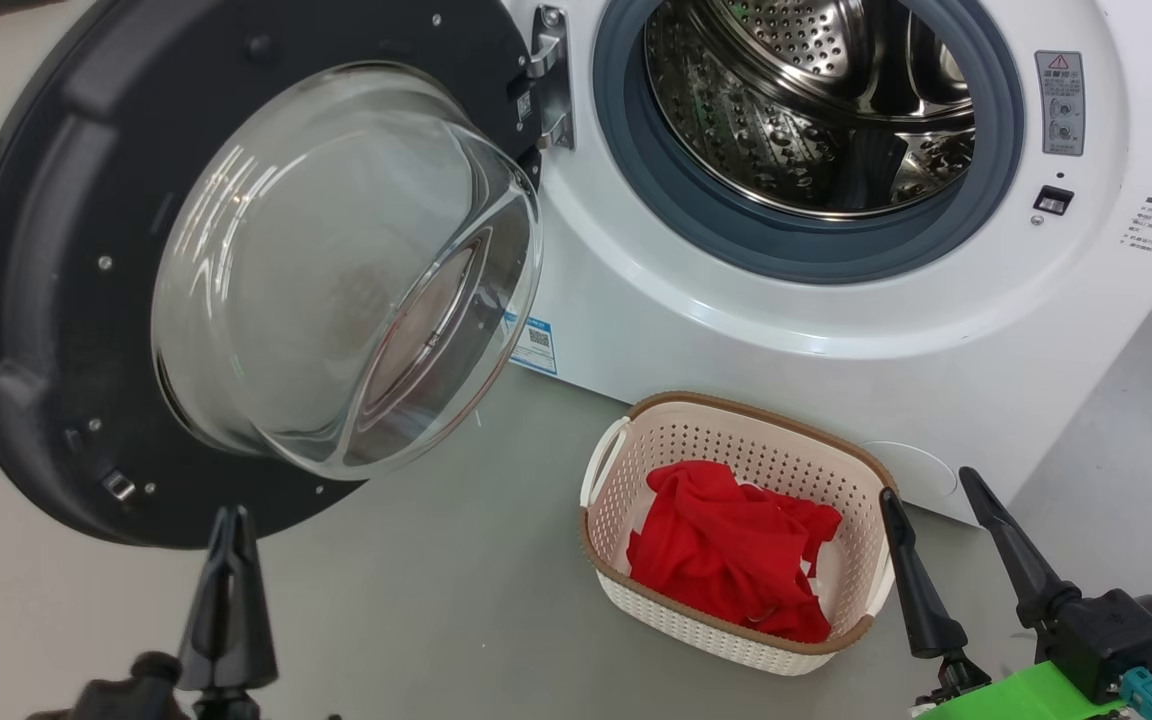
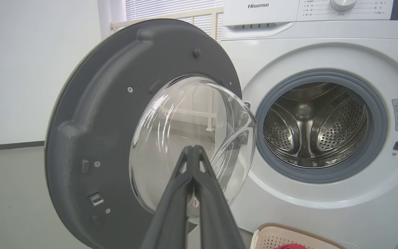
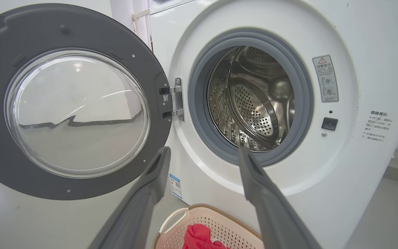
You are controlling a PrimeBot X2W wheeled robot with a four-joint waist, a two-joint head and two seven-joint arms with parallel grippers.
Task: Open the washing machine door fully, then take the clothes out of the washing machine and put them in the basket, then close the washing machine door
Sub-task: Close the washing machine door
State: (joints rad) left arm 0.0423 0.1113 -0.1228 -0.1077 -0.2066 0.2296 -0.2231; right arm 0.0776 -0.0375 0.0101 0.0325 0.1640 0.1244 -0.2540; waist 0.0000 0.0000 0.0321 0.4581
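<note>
The washing machine door [image 1: 46, 300] was seen swung wide, left of the washing machine [image 1: 736, 330], so that the steel drum [image 1: 806, 100] was laid bare; nothing was seen in it. The clothes [image 1: 726, 560], a crumpled bright red heap, were lodged in the basket [image 1: 736, 408] on the floor just before the machine. The left pincer [image 1: 233, 525] was held pressed together, empty, below the door's dark rim, judged ready to push it shut. The right pincer [image 1: 926, 487] was held spread apart beside the basket.

Plain laundry corner: white front-loading washing machine [image 2: 288, 207] on grey floor [image 1: 436, 600], bare white wall [image 2: 29, 69], window blinds [image 2: 171, 8].
</note>
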